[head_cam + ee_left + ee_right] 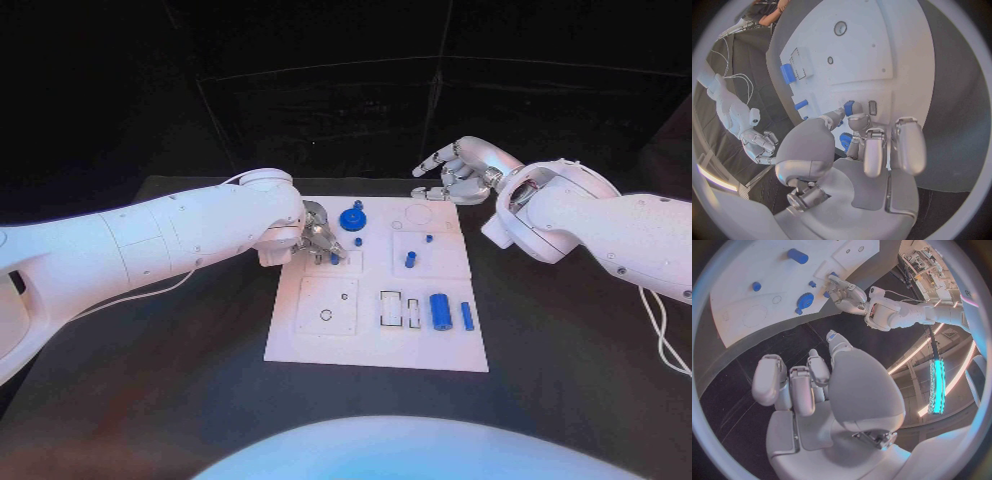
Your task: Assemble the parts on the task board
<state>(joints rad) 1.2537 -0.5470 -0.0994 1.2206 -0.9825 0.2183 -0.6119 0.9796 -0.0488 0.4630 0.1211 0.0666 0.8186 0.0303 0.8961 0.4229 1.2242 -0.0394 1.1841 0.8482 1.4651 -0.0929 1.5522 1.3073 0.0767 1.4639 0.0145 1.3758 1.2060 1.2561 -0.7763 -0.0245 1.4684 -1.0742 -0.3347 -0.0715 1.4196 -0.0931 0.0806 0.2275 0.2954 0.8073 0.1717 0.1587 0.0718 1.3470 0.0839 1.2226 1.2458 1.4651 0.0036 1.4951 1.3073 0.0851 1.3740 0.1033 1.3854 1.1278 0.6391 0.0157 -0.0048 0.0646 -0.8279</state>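
While the white task board (378, 345) lies flat in the middle of the black counter (173, 400), the left robot hand (317, 238) sits over the board's far left corner area, fingers bent down toward it. In the left wrist view its fingertips (851, 111) hover, part open, over a small blue part (848, 106) on the board; it is not pinched between thumb and finger, though the fingers hide much of it. Just beside that hand, on the far side, stands a blue round knob-like part (355, 217). Further right on the board lie a short blue peg (410, 260) and a tiny blue piece (430, 239), both well apart from the left hand. Near the board's right edge, a thick blue cylinder (440, 312) and a thin blue bar (467, 315) lie side by side.

The right robot hand (459, 172) hovers beyond the board's far right corner, above the counter, fingers loosely curled and apart, holding nothing.
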